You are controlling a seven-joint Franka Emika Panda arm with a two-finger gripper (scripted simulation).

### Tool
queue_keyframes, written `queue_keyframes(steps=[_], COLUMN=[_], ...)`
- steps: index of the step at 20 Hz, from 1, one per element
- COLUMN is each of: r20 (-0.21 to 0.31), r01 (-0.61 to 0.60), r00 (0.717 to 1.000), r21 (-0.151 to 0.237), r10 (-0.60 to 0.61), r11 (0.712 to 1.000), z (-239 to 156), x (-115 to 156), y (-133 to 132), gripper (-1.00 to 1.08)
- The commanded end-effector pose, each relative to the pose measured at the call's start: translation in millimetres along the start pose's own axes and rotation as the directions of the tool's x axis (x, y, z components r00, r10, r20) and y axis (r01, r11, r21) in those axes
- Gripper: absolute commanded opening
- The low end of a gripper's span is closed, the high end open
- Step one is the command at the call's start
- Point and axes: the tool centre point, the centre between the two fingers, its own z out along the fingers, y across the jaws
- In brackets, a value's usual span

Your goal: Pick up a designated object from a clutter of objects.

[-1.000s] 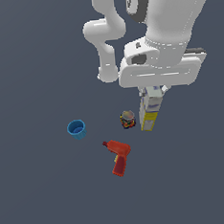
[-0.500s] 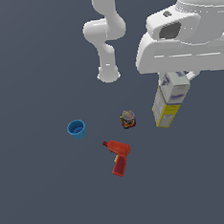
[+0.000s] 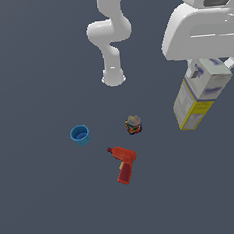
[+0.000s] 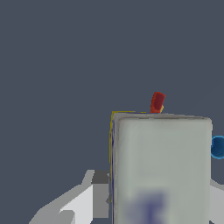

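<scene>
The tall white-grey and yellow carton (image 3: 201,94) hangs tilted in the air at the exterior view's right, well above the floor, its top end under the arm's white hand. My gripper (image 3: 209,63) is shut on the carton's upper part; its fingers show partly below the hand. In the wrist view the carton (image 4: 161,168) fills the lower right, with a grey finger (image 4: 94,194) beside it. On the floor lie the red power drill (image 3: 124,163), the small dark can (image 3: 133,124) and the blue cup (image 3: 80,134).
The arm's white base (image 3: 113,76) stands behind the can. In the wrist view the drill (image 4: 157,103) and the cup (image 4: 217,146) peek past the carton's edges. The floor is plain dark grey.
The gripper has lifted the carton up and toward the exterior view's right, away from the can. The carton now looks larger and more tilted. Drill, can and cup have not moved.
</scene>
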Motion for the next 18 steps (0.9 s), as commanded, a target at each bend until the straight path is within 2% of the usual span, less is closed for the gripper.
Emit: queue_keyframes(steps=[1,18], r20=[0.000,0.000], r01=[-0.001,-0.001], r00=[1.000,1.000], r21=[0.000,0.000], r10=[0.001,0.001], r11=[1.000,1.000], z=[-10,-56], x=[4,24], y=[-6,-39], gripper=[-1.00,-1.00])
